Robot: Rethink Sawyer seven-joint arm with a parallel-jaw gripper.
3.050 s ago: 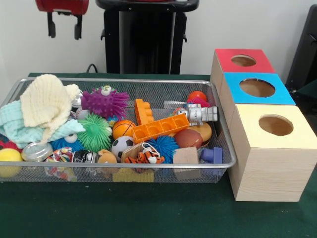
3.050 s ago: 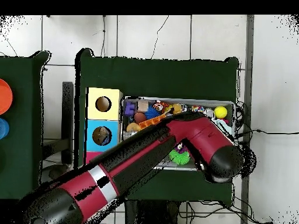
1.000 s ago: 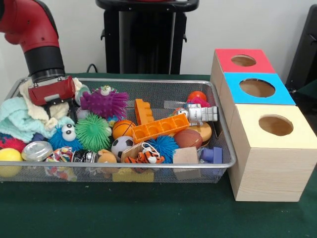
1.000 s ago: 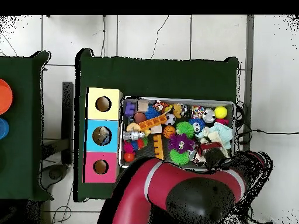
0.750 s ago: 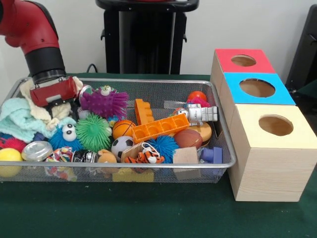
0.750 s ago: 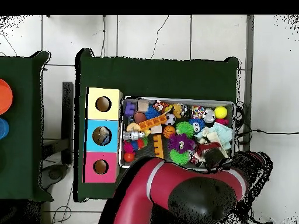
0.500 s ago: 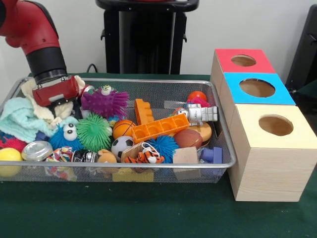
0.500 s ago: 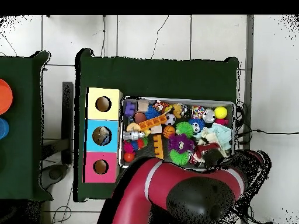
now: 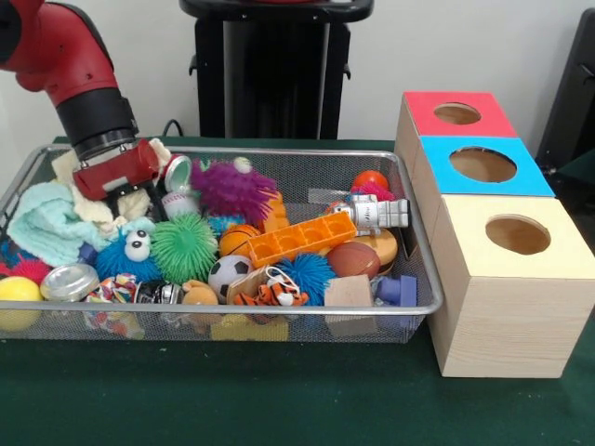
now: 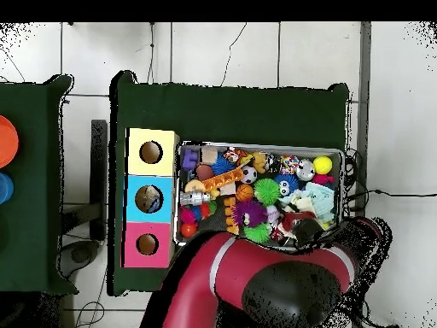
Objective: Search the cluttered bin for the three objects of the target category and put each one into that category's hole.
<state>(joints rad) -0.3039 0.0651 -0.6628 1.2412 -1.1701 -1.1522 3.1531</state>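
Desk [image 9: 279, 400]: green, bare in front. Bin [image 9: 409, 311]: packed; claw [image 9: 125, 190] low at cloths [image 9: 51, 223], purple ball [image 9: 237, 189] beside; grip cannot be told. Boxes [image 9: 507, 279] touching.

Arm shell [image 9: 51, 42]: you see glossy red, rounded casing.
Wrist section [image 9: 96, 116]: black cylinder, ending in a thin silver ring.
Gripper [image 9: 119, 177]: boxy red housing with dark parts beneath.
Overhead bulk [image 10: 286, 286]: broad red links wrapped round a large black rounded joint cap.
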